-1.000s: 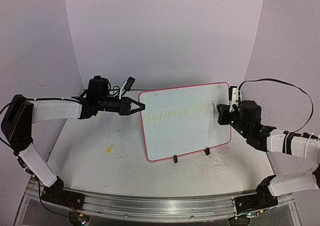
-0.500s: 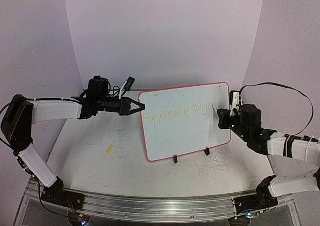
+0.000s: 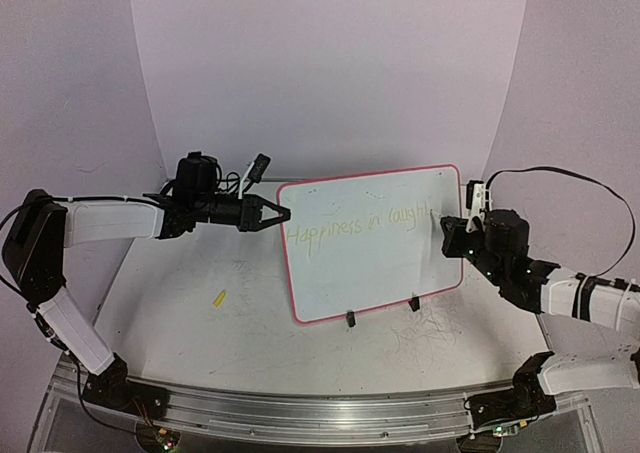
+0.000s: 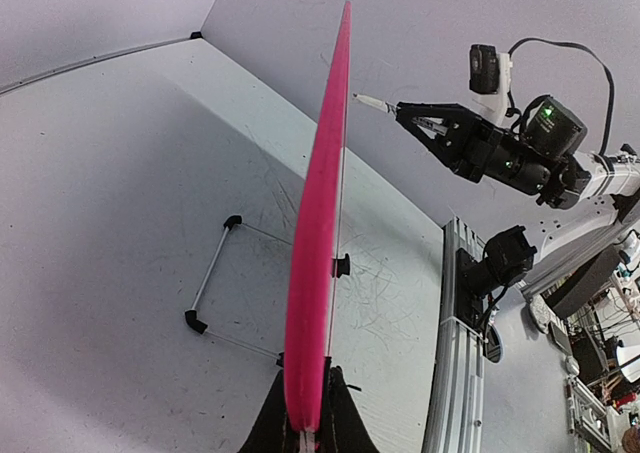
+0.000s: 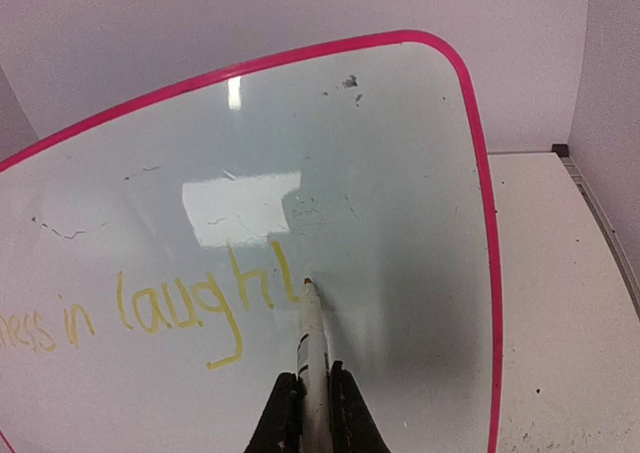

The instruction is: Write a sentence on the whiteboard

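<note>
We are in the middle of the writing step. The right gripper (image 5: 313,405) has its jaws drawn in narrow on the barrel of a white marker (image 5: 309,338). The marker points straight out ahead of them, and its tip, as far as we can tell, touches the face of the whiteboard (image 5: 400,153) at the foot of the last stroke of the sentence (image 5: 180,308). That faint yellow line runs off to the left of the jaws and reads only as far as "laught", so we judge the last word unfinished. The next move calls for crossing that stroke or stepping the tip rightward for the remaining letters, with light, even pressure so the propped board does not rock. To the right of the jaws, bare board runs up to the pink rim (image 5: 487,223), which leaves enough room but not much to spare. The left gripper (image 4: 305,425) is clamped on the board's opposite edge, steadying it upright on its clip feet (image 3: 351,319).
</note>
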